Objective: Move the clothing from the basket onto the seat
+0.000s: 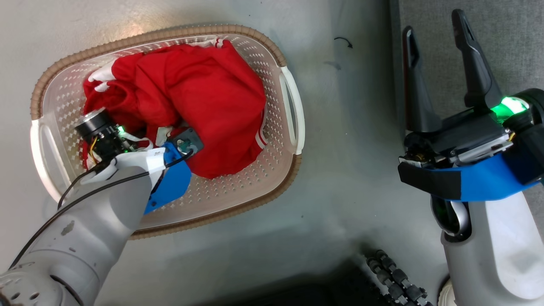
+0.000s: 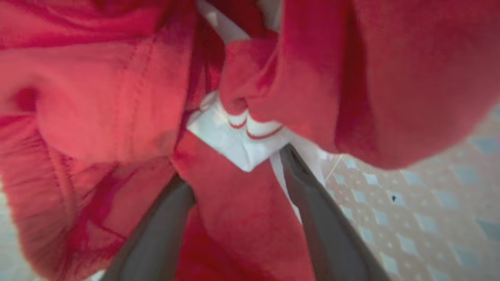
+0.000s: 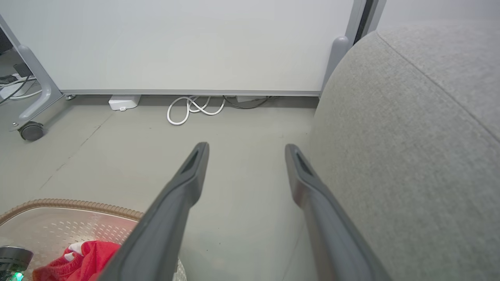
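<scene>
The clothing (image 1: 204, 93) is a heap of bright-red fabric with white trim, lying in the cream perforated basket (image 1: 170, 36) with a brown rim. My left arm's wrist (image 1: 140, 161) reaches down into the heap's near-left side, and its fingers are hidden there. In the left wrist view my left gripper (image 2: 234, 168) is open. Its fingers straddle a fold of the clothing (image 2: 242, 218), just below a white striped cuff (image 2: 234, 136). My right gripper (image 1: 433, 25) hovers open and empty to the basket's right, beside the edge of the light-grey seat (image 1: 501, 42), which bulges at right in the right wrist view (image 3: 410, 156).
Bare grey floor (image 1: 348, 127) separates the basket from the seat. A white panel on a castered frame (image 3: 31, 130) stands beyond, with a coiled white cable (image 3: 193, 109) and a small white box (image 3: 124, 102) at its foot. My base's black rollers (image 1: 391, 276) sit at the bottom.
</scene>
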